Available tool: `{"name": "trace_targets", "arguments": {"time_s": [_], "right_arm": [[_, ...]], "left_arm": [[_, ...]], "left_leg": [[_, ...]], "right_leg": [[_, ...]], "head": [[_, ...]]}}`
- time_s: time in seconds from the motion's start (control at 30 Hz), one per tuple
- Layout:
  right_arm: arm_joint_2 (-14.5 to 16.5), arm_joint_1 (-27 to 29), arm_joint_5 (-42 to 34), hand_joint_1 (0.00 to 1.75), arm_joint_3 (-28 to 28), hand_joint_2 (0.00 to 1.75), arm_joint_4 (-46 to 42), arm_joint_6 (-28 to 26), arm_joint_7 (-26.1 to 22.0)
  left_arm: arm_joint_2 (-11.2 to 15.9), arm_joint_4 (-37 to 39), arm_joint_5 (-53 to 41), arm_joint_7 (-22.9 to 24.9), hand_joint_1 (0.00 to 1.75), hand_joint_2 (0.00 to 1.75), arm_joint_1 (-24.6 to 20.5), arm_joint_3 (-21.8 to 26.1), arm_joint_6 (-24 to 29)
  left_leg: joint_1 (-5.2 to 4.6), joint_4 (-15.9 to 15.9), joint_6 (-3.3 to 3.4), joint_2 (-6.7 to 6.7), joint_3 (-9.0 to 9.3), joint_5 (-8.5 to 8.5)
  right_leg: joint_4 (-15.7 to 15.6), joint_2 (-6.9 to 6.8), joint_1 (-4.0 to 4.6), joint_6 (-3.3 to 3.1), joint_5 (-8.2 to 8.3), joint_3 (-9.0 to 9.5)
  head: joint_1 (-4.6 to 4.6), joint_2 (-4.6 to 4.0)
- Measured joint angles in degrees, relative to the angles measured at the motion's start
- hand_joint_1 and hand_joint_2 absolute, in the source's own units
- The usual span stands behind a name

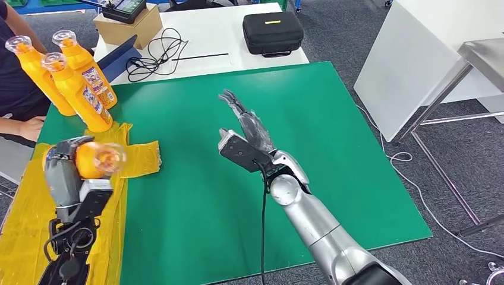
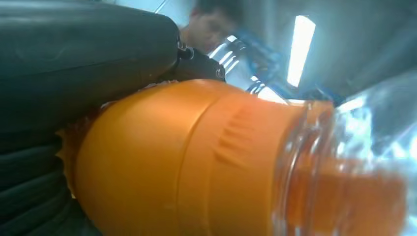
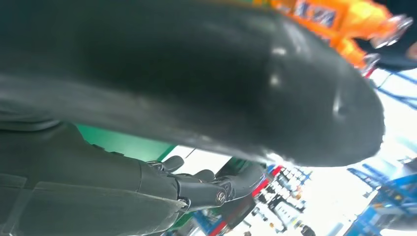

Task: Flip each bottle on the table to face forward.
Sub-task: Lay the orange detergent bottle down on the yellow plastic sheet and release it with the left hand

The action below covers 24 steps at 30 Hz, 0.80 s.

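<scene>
Left hand (image 1: 66,169) grips orange bottle (image 1: 95,160) at mat's left edge; right hand (image 1: 246,127) spread, holding nothing. Smooth rigid plastic, likely slippery: grasp mid-body.

Right hand (image 3: 196,98): thick dark thumb across frame; darker fingers (image 3: 206,189) extended, nothing held; orange bottles (image 3: 354,22) beyond; green mat (image 3: 123,142) behind the hand.

Bare green mat (image 1: 238,196) mid-table; three upright bottles (image 1: 80,83) crowding far-left corner.
</scene>
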Motion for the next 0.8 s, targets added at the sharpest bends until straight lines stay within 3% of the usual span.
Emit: {"name": "trace_targets", "arguments": {"time_s": [0.17, 0.3, 0.53, 0.57, 0.67, 0.7, 0.8], "right_arm": [[0.73, -1.17, -2.46, 0.0, 1.59, 0.0, 0.48, -0.03, -1.02], [0.79, -1.62, -3.52, 0.0, 2.78, 0.0, 0.66, 0.0, -1.2], [0.82, -2.31, -4.18, 0.0, 3.73, 0.0, 1.34, 0.17, -1.77], [0.85, -2.41, -4.26, 0.0, 3.88, 0.0, 1.46, 0.23, -1.8], [0.88, -2.51, -4.41, 0.0, 4.22, 0.0, 1.75, 0.63, -1.86], [0.87, -2.55, -4.41, 0.0, 4.35, 0.0, 1.86, 0.82, -1.94], [0.81, -2.54, -4.4, 0.0, 4.65, 0.0, 2.04, 1.11, -2.45]], "left_arm": [[1.59, 9.61, -10.36, -0.49, 1.75, 1.75, -0.92, 0.39, 0.87], [1.5, 15.71, -22.23, -0.39, 1.75, 1.75, -1.01, 3.35, 0.92], [1.24, 23.38, -31.58, 2.98, 1.75, 1.75, -1.9, 6.83, 1.08], [1.24, 24.48, -32.03, 3.53, 1.41, 1.75, -2.01, 6.84, 1.09], [1.23, 27.69, -32.43, 4.63, 0.1, 1.75, -2.59, 6.84, 1.3], [1.23, 29.08, -32.24, 4.99, 0.0, 1.31, -3.03, 6.82, 1.39], [1.24, 33.57, -30.91, 6.53, 0.0, 0.0, -4.61, 6.67, 1.65]], "left_leg": [[0.01, 0.0, -0.01, -0.02, 0.01, 0.01], [0.01, 0.0, -0.01, -0.01, -0.01, 0.01], [0.0, 0.01, -0.01, -0.03, -0.03, 0.01], [0.0, 0.01, -0.01, -0.03, -0.03, 0.01], [0.0, 0.01, -0.01, -0.06, -0.03, 0.01], [0.0, 0.01, -0.01, -0.07, -0.03, 0.01], [0.0, 0.0, -0.01, -0.1, 0.03, 0.01]], "right_leg": [[0.0, 0.01, 0.01, 0.0, 0.0, -0.01], [0.0, 0.02, 0.01, 0.0, -0.01, -0.03], [-0.01, 0.0, -0.01, 0.0, -0.01, -0.03], [-0.01, 0.0, -0.01, 0.0, -0.01, -0.03], [-0.01, -0.02, -0.01, 0.0, -0.01, -0.03], [-0.01, -0.03, -0.01, 0.0, -0.01, -0.02], [-0.01, -0.05, -0.01, 0.0, -0.01, 0.05]], "head": [[0.0, 0.0], [0.02, 0.0], [0.01, 0.0], [0.01, 0.0], [0.01, 0.0], [0.01, 0.0], [0.0, 0.0]]}}
